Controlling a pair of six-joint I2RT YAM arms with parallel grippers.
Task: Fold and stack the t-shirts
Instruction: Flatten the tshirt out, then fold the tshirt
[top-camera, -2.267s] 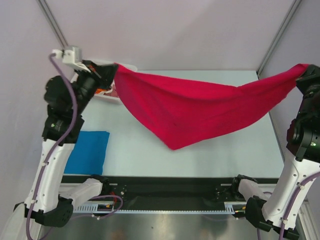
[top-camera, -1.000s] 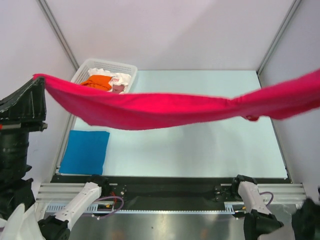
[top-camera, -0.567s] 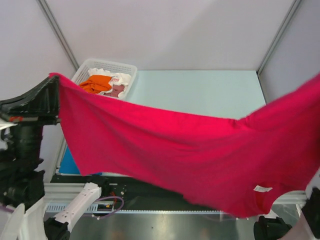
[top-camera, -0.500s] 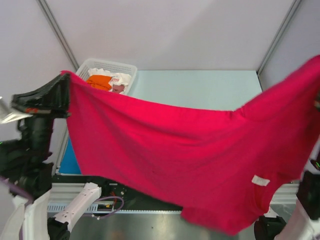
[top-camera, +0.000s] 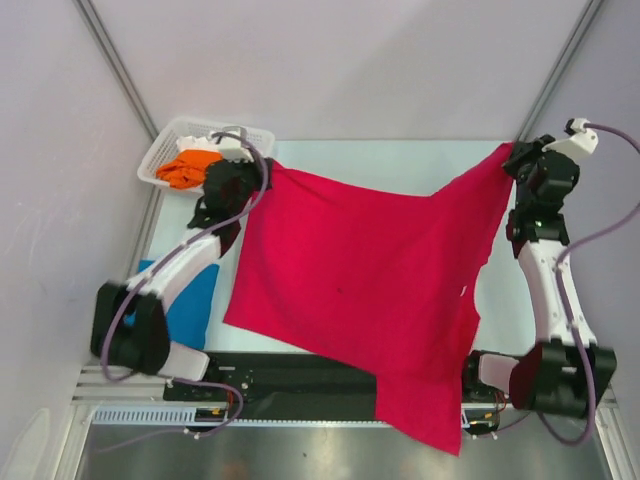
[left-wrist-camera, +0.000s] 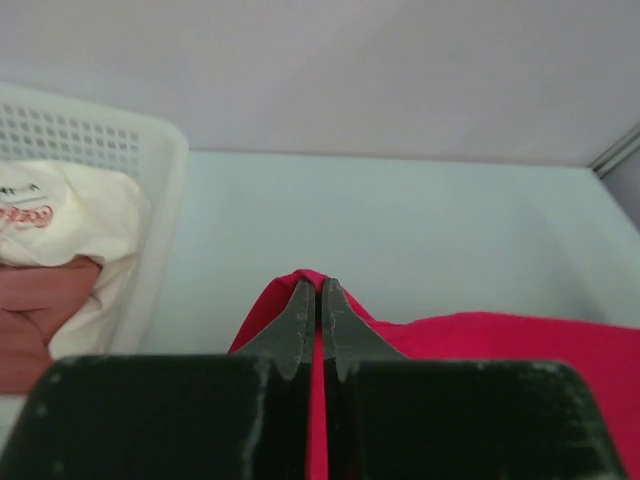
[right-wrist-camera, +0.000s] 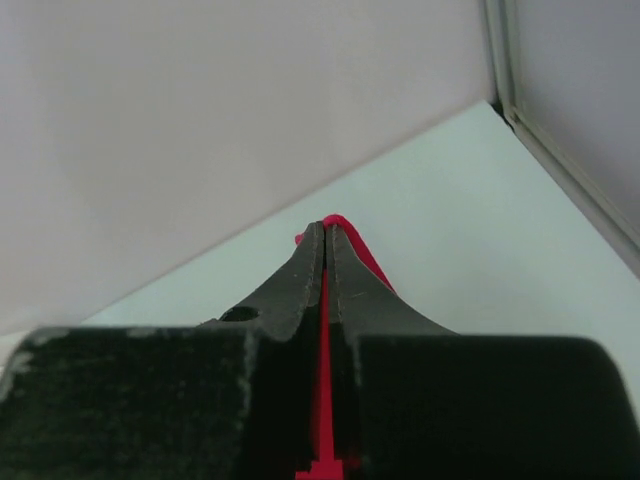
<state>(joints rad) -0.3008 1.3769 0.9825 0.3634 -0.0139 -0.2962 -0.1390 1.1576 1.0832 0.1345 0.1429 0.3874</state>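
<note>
From above, the left pincer (top-camera: 262, 168) and the right pincer (top-camera: 510, 155) are each clamped shut on a far corner of the crimson t-shirt (top-camera: 370, 290). The shirt hangs spread but skewed above the surface (top-camera: 380, 160). Its near end spills past the near edge and over the base rail (top-camera: 300, 375). I judge that overhang the main risk: pull now and it can snag by the right arm's base. The skew would also give you a crooked fold. The folded blue t-shirt (top-camera: 195, 295) sits just beside the red edge and could be swept out of place.

In the left wrist view, the closed fingers (left-wrist-camera: 298, 320) pinch only a small peak of red cloth, so a sharp tug may slip it. The basket (left-wrist-camera: 150, 160) stands close on the left, holding a white t-shirt (left-wrist-camera: 60, 215) and a pink one (left-wrist-camera: 35, 320).

In the right wrist view, the fingers (right-wrist-camera: 300, 275) are likewise shut on a thin red fold. The pale surface is smooth, with plain walls behind and a frame post (right-wrist-camera: 560, 150) near on the right, leaving little room that way.
</note>
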